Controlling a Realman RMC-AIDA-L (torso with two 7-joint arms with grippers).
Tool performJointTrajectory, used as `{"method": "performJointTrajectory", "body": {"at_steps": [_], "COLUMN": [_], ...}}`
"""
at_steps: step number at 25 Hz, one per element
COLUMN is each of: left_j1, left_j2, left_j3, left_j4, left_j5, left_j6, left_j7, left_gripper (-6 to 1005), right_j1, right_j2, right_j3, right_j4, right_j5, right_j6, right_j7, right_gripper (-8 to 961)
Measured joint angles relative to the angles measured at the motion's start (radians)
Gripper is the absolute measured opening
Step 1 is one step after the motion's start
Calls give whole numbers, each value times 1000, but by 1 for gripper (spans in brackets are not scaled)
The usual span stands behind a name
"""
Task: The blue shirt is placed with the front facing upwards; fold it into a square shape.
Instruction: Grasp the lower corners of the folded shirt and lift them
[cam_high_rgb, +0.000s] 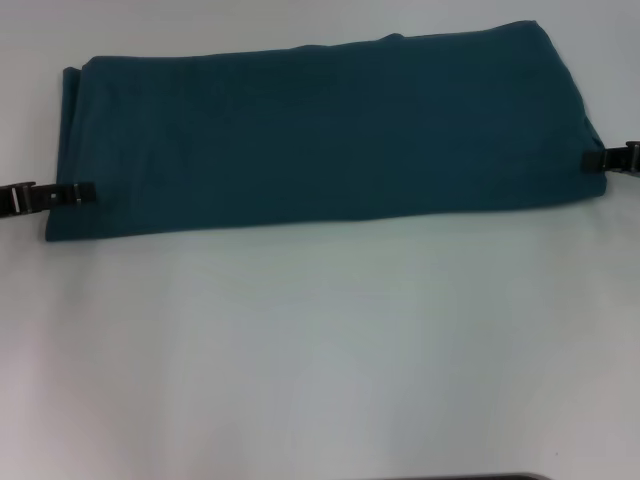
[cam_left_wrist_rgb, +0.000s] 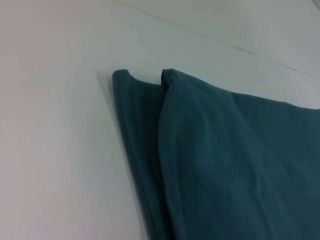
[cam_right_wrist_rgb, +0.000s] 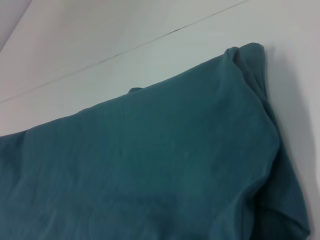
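I see the blue shirt (cam_high_rgb: 320, 130) lying folded into a long, wide band across the far half of the white table (cam_high_rgb: 320, 340), its plain teal side up (no lettering shows from here). My left gripper (cam_high_rgb: 88, 192) comes in low from the left edge of the head view and its dark fingertips sit on the shirt's left end, just above the near corner of that end. My right gripper (cam_high_rgb: 588, 160) comes in from the right edge and its tips meet the shirt's right end, a little above the near right corner. Both sets of fingers look thin and pressed together at the cloth, but I cannot tell whether they actually pinch it or merely touch it.

Beyond the left fingers, the left wrist view shows the shirt's (cam_left_wrist_rgb: 215, 160) end as two stacked layers, the upper fold lying just beside a narrower lower edge. Beyond the right fingers, the right wrist view shows the shirt's (cam_right_wrist_rgb: 150, 165) other end, with a bunched, slightly raised corner at the far edge and soft wrinkles across the top layer.
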Motion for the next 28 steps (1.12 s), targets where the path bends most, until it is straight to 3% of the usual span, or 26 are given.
{"method": "performJointTrajectory", "body": {"at_steps": [13,28], "left_j1": [-34,-6], "left_j2": [-1,0], "left_j3": [-6,0], "left_j4": [-33,-36], "left_j5": [-12,17], "left_j6": [121,30], "left_j7": [8,1], "left_gripper": [859,858], "right_j1": [-2,-2], "right_j2": [3,6], "right_j3": [0,3], "right_j4": [0,0], "right_j5": [0,1], "right_j6": [0,2], "right_j7": [0,-9], "right_gripper": [10,10]}}
